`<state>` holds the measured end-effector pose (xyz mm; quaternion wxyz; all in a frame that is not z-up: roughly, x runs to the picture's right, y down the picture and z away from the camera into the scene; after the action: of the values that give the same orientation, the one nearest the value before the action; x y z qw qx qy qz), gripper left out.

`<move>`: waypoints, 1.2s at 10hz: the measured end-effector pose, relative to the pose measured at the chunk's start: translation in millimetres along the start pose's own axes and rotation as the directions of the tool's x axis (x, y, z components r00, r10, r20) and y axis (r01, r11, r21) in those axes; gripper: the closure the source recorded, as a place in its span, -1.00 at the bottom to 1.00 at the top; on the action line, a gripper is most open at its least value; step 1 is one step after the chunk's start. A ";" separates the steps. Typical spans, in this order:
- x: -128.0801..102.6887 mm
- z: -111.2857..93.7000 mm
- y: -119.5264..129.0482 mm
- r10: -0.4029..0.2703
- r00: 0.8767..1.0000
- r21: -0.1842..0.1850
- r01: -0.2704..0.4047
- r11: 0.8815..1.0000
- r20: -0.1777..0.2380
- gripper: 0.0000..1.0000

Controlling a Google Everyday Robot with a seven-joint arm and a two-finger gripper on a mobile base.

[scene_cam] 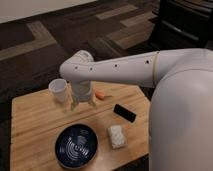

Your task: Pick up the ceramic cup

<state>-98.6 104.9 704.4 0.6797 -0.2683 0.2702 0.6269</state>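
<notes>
The ceramic cup (pixel 59 90) is small, plain and white, and stands upright near the back left of the wooden table (pixel 35 130). My white arm reaches in from the right. My gripper (pixel 83 105) points down at the table just right of the cup, not around it. Its two finger tips show well above the table surface.
A wide dark blue bowl with white lines (pixel 76 145) sits at the front of the table. A white packet (pixel 116 136) lies to its right, a black flat object (pixel 124 112) behind that, and a small orange item (pixel 101 95) right of my gripper. Patterned carpet surrounds the table.
</notes>
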 end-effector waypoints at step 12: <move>-113.2 -73.7 139.6 -0.496 0.866 0.221 0.471 0.854 0.069 -0.30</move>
<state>-247.7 -17.3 728.2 0.8540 -0.2197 0.2122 0.4212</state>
